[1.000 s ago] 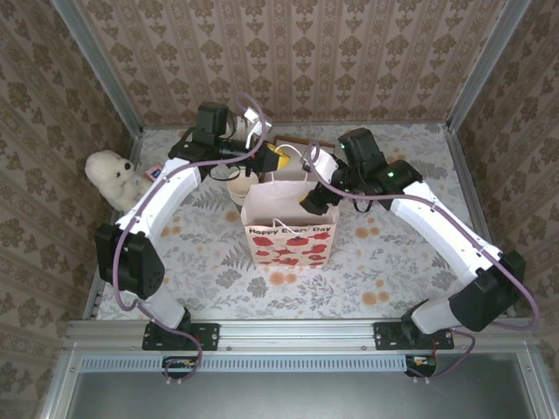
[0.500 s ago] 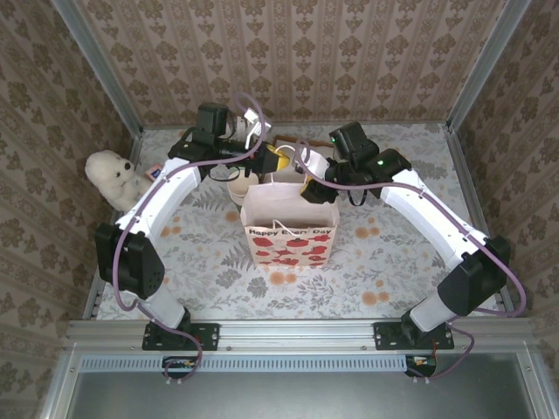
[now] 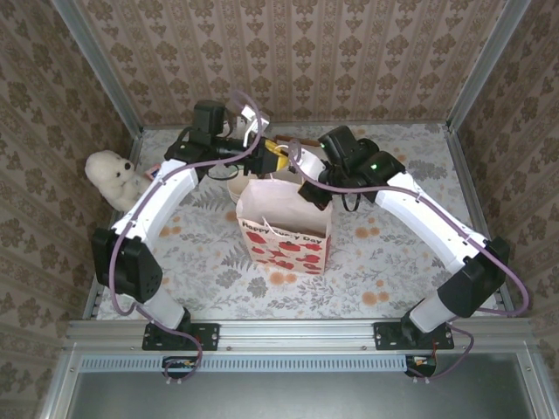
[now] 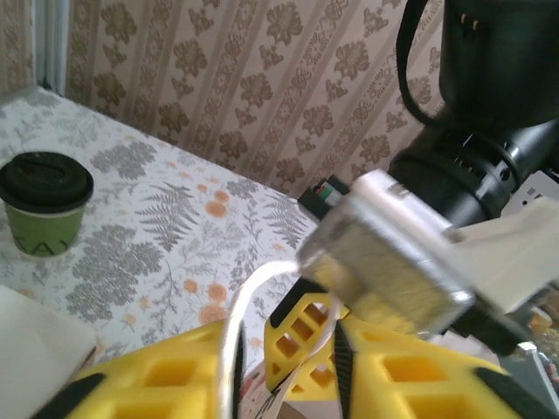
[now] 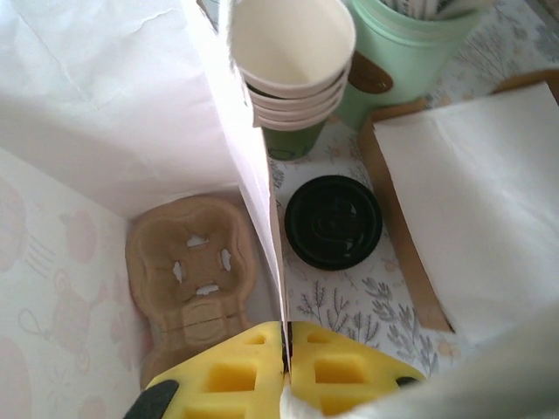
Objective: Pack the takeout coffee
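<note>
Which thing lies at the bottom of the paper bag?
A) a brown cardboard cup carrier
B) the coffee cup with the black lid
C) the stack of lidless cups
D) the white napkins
A: the right wrist view shows the brown cardboard cup carrier inside the paper bag, while the lidded coffee cup stands outside its wall.

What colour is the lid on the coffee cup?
The lid is black, on a green cup. The left wrist view shows it best.

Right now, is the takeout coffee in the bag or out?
Out: takeout coffee stands on the table, outside the bag wall.
</note>
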